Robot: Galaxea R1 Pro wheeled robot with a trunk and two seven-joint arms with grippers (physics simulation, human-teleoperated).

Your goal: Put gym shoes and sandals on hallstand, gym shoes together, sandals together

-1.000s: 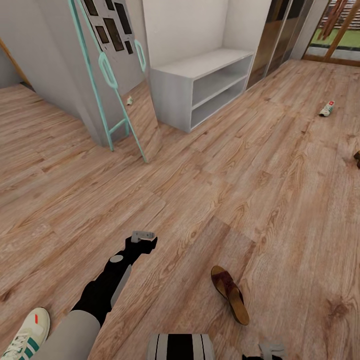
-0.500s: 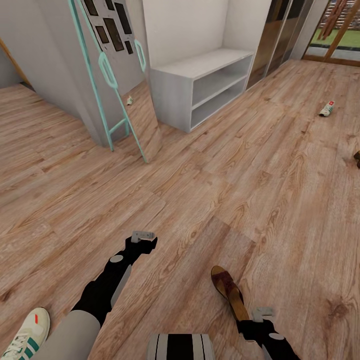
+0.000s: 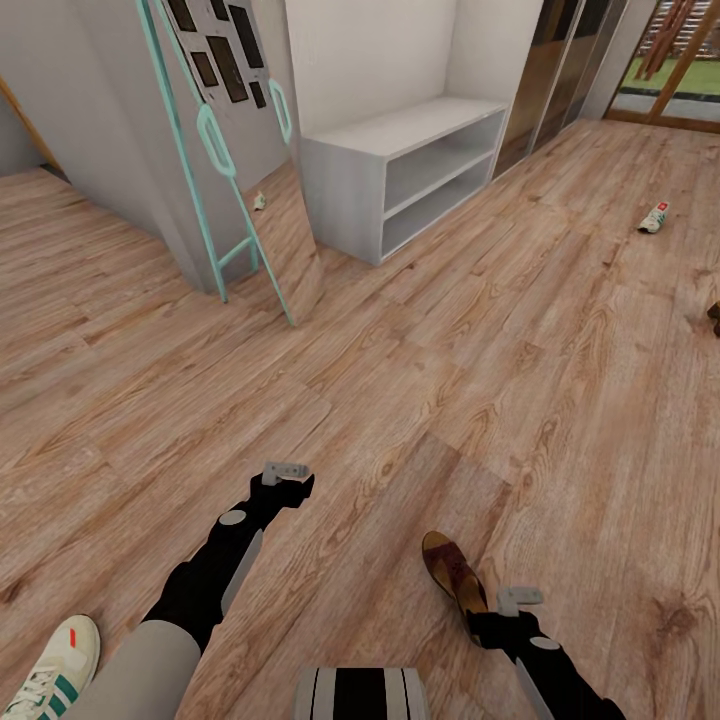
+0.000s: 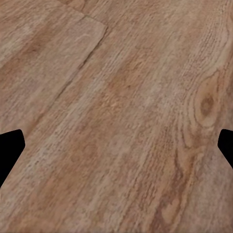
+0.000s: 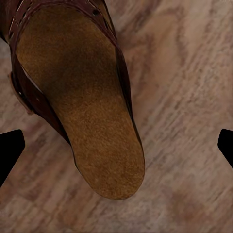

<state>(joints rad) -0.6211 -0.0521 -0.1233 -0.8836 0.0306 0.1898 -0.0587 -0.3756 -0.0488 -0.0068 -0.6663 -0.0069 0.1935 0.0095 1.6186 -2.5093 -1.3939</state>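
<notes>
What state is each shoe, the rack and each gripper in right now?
Near sandal: on the floor, under the right gripper.
Near sneaker: on the floor.
Far sneaker: on the floor.
Rack: shelves bare.
Left gripper: open, empty.
Right gripper: open over the sandal.

Wood-plank floor (image 3: 420, 380) with sandal (image 3: 452, 572), two sneakers (image 3: 52, 668) (image 3: 653, 217).

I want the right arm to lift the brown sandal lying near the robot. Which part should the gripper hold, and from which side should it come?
Probably come from above: the sandal lies flat, sole down, on the corridor floor, and the right gripper hangs over its heel end with fingers wide. Closing across the narrow width, on the two side edges of the sole near the heel, looks best; the strapped front end is bulkier.
</notes>
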